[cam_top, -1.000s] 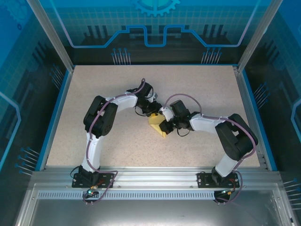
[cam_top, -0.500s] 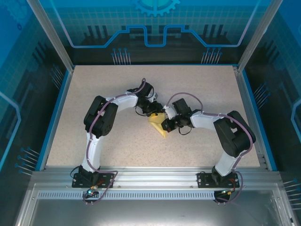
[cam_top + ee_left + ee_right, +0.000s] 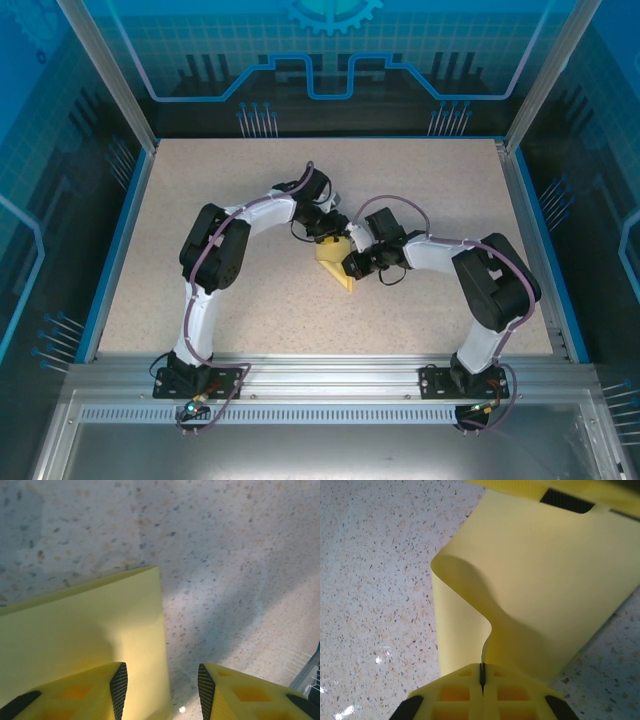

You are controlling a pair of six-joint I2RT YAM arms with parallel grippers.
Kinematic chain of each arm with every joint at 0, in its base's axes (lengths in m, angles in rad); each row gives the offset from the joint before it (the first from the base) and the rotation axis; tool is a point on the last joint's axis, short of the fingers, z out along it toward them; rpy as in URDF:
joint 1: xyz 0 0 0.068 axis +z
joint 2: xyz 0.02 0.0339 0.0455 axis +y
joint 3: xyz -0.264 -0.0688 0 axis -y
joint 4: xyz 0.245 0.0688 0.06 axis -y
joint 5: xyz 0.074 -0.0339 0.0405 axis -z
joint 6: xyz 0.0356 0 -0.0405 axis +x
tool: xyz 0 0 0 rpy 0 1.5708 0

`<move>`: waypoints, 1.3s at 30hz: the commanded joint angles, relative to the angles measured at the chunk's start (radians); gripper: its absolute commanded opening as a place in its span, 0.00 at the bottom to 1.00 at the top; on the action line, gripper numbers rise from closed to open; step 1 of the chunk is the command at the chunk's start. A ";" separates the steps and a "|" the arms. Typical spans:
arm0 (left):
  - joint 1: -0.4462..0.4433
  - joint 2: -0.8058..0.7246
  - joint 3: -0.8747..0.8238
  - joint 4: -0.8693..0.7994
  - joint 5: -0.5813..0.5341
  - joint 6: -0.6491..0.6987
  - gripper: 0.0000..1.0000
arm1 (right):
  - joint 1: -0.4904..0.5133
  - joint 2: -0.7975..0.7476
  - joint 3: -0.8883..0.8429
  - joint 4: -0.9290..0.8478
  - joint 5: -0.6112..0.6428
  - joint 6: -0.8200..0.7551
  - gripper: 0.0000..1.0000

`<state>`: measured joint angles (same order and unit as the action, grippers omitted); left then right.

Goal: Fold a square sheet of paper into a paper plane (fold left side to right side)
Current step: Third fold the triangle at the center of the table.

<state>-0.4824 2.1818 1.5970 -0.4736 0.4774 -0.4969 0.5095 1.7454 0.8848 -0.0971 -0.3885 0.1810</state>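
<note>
I'm pinching a lifted edge of the yellow paper (image 3: 545, 580) in the right gripper (image 3: 481, 672) at the middle of the table (image 3: 450, 190), the left gripper (image 3: 160, 680) gaping astride another edge; the fold is underway, next likely needing the edges aligned before creasing.

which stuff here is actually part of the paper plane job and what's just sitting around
In the job: square sheet of paper, curled up; right gripper, shut on its edge; left gripper, open at its edge.
Just there: speckled table; metal rail by the arm bases.

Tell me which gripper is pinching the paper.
The right gripper: it is shut on a raised curl of the paper. The left gripper is open at the sheet's edge.
</note>
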 commanded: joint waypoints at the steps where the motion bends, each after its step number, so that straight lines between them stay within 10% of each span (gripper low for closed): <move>1: -0.013 0.021 0.036 -0.024 0.040 0.006 0.46 | -0.014 0.010 0.017 -0.022 -0.032 0.002 0.00; 39: -0.021 0.124 0.044 -0.066 -0.019 0.034 0.45 | -0.058 0.038 0.060 -0.069 -0.039 0.028 0.00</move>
<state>-0.4942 2.2761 1.6737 -0.4744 0.4946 -0.4896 0.4698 1.7611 0.9249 -0.1352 -0.4202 0.1944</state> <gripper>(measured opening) 0.446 0.041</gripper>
